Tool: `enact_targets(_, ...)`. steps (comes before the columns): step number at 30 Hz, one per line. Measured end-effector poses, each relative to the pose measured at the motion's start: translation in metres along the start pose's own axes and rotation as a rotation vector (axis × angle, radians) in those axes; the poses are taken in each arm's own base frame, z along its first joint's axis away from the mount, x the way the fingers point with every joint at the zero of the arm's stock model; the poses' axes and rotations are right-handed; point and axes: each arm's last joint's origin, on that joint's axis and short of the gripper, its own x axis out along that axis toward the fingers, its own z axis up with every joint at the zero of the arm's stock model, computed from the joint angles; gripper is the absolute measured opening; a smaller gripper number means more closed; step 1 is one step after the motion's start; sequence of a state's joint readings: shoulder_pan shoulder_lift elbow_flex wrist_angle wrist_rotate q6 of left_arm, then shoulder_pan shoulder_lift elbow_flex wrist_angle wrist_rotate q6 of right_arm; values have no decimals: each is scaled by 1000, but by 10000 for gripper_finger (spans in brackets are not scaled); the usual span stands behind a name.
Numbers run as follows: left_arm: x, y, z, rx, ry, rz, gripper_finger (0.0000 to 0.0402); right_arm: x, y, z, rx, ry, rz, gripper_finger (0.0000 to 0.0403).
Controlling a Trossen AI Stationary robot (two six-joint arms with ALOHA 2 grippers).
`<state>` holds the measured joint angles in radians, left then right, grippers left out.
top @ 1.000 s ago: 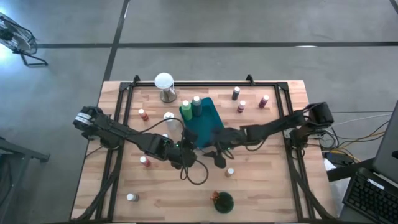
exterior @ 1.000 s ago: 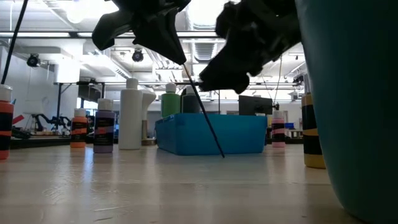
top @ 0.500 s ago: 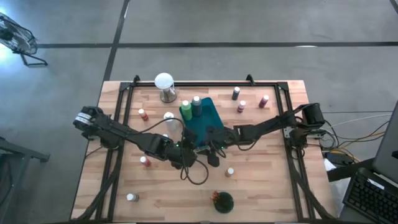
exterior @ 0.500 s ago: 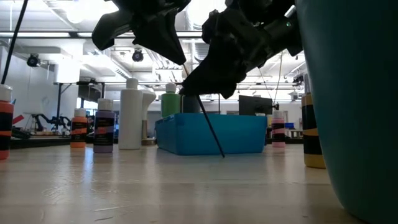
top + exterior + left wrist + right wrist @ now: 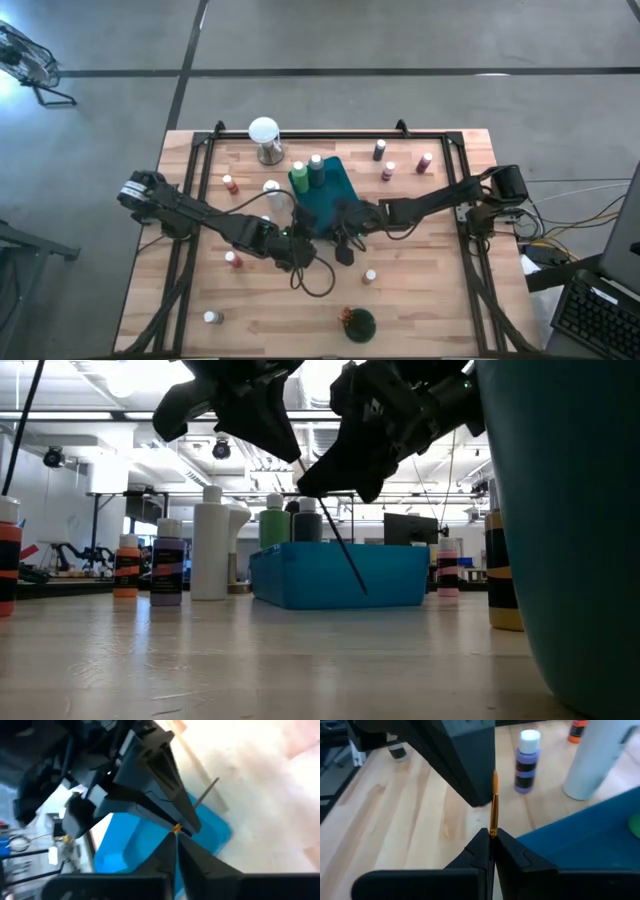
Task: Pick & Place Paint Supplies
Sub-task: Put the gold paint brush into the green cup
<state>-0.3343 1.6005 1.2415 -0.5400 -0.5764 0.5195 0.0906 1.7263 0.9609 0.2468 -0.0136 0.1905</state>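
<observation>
A thin brush (image 5: 340, 550) with an orange tip and a dark handle hangs slanting over the table's middle, in front of the teal tray (image 5: 400, 575). Both grippers are shut on it. My left gripper (image 5: 303, 243) comes from the left and my right gripper (image 5: 330, 232) from the right; they meet just near of the tray (image 5: 337, 182). In the low view the left gripper (image 5: 298, 460) is higher on the brush than the right gripper (image 5: 312, 490). A green bottle and a dark grey bottle stand in the tray. My left gripper pinches the brush near its orange tip (image 5: 176, 828) between its two fingertips, coming down at a slant from the table's left. The brush slants down below the fingers. Its dark lower end (image 5: 362, 588) hangs above the table. My right gripper pinches the brush below its orange tip (image 5: 493, 829) between its two fingertips, close beside the left gripper's fingers (image 5: 470, 770). The fingers lie across the handle, which sticks out past them. It comes at the brush from the table's right, slanting down.
Small white-capped bottles stand scattered: at the left (image 5: 230, 183), near left (image 5: 211, 317), near the middle (image 5: 369, 276) and far right (image 5: 388, 170). A white globe on a metal base (image 5: 264, 135) is at the far edge. A dark teal cup (image 5: 358, 322) is at the near edge.
My right gripper has moved toward the table's left, up to the left gripper, and has taken hold of the brush just below the left gripper's fingers. The brush's lower end has risen a little off the table. My left gripper has stayed in place.
</observation>
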Motion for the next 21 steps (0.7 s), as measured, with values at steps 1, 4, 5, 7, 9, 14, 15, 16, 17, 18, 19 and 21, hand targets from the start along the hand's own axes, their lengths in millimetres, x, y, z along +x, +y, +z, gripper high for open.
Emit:
enact_targets(1, 0, 0, 0, 6, 7, 12, 36, -2, 0, 1, 0, 6, -15, 12)
enact_targets(4, -4, 0, 2, -11, 15, 16, 79, -13, -1, 3, -1, 30, -91, 11)
enact_targets(5, -6, 1, 3, -38, 13, 15, 93, -18, -1, 4, 2, 36, -117, 11)
enact_targets(7, -11, 2, 5, -97, 16, 9, 122, -32, 1, 11, 3, 5, -137, 11)
enact_targets(9, -15, 1, 4, -134, 35, -3, 147, -48, 9, 21, -3, -47, -120, 10)
enact_targets(14, -26, 1, -3, -268, 11, 12, 178, -90, 52, 36, -70, -183, -76, 10)
enact_targets(15, -28, 1, -5, -294, -5, 19, 179, -99, 63, 38, -91, -214, -81, 10)
enact_targets(16, -29, 1, -7, -315, -23, 25, 179, -109, 76, 38, -113, -244, -85, 10)
enact_targets(17, -30, 0, -9, -335, -39, 30, 180, -119, 89, 40, -130, -285, -88, 9)
enact_targets(18, -31, 0, -12, -358, -64, 38, 179, -129, 102, 41, -144, -330, -93, 9)
enact_targets(19, -33, 0, -14, -382, -98, 45, 179, -138, 115, 40, -158, -366, -104, 9)
enact_targets(21, -36, 1, -18, -423, -169, 61, 179, -153, 138, 37, -178, -428, -125, 9)
